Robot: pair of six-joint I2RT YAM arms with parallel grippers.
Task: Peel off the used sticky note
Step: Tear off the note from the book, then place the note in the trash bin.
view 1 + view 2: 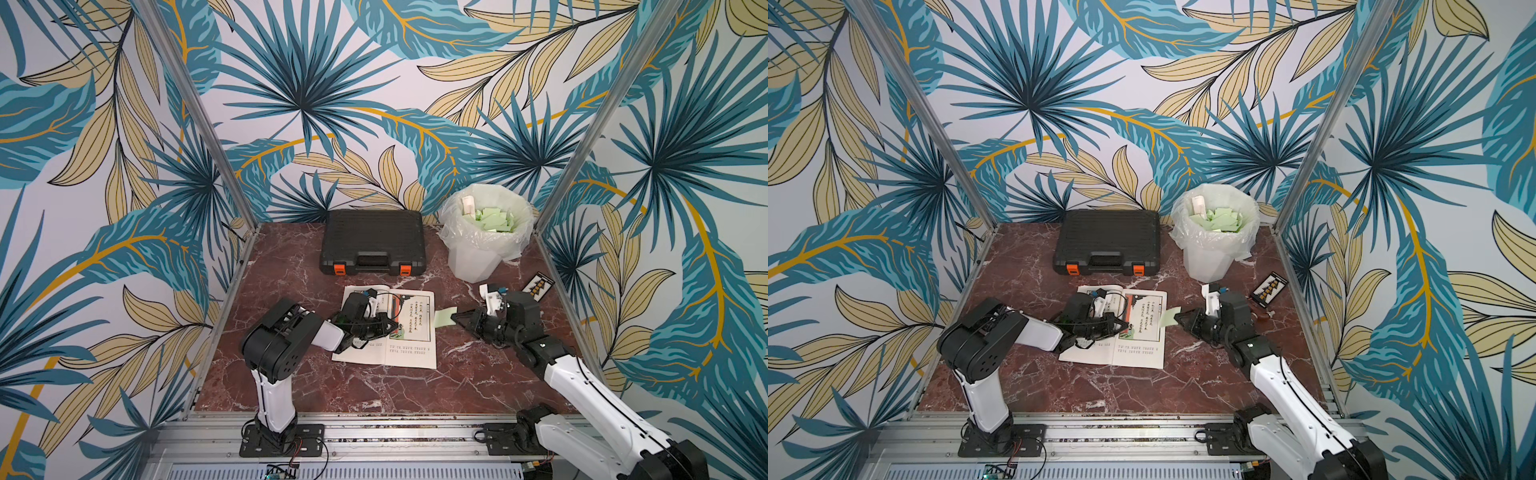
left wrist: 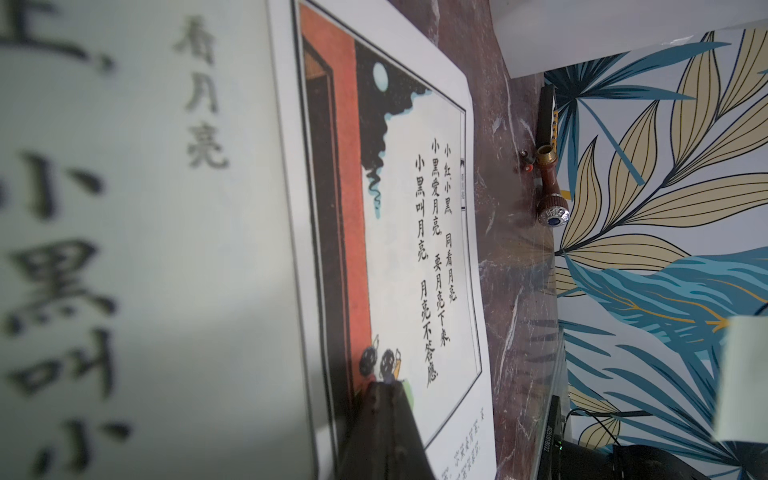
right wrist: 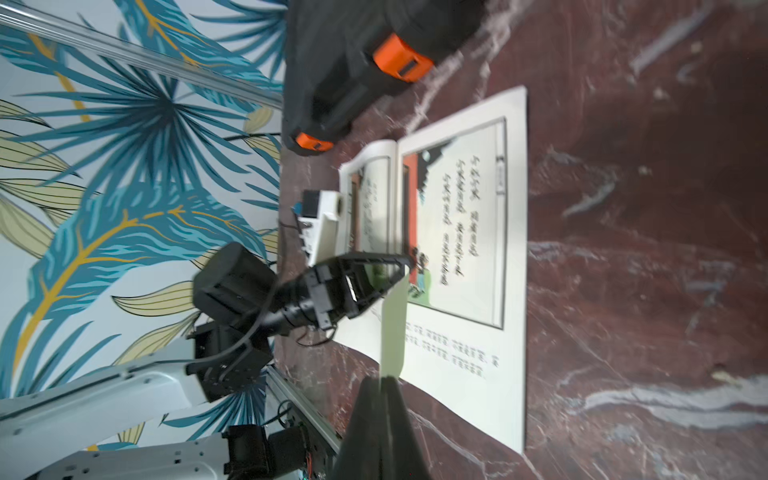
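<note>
Right jaws clamped on the green note point(image 1: 444, 318), which sticks out from my tips toward the book point(image 1: 409, 353), far edge at the page's rim, stuck or free I can't tell; left jaws together, pinning the book to the table point(image 1: 332, 390); my pull goes away from the book

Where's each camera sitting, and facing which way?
Top views: high in front, looking down on the red marble table; left arm, right arm.
Left wrist: low over the open picture book, facing right; shut left gripper.
Right wrist: facing left across the book; right gripper shut on the pale green sticky note, left arm.
Shared: both wrists see the book.
</note>
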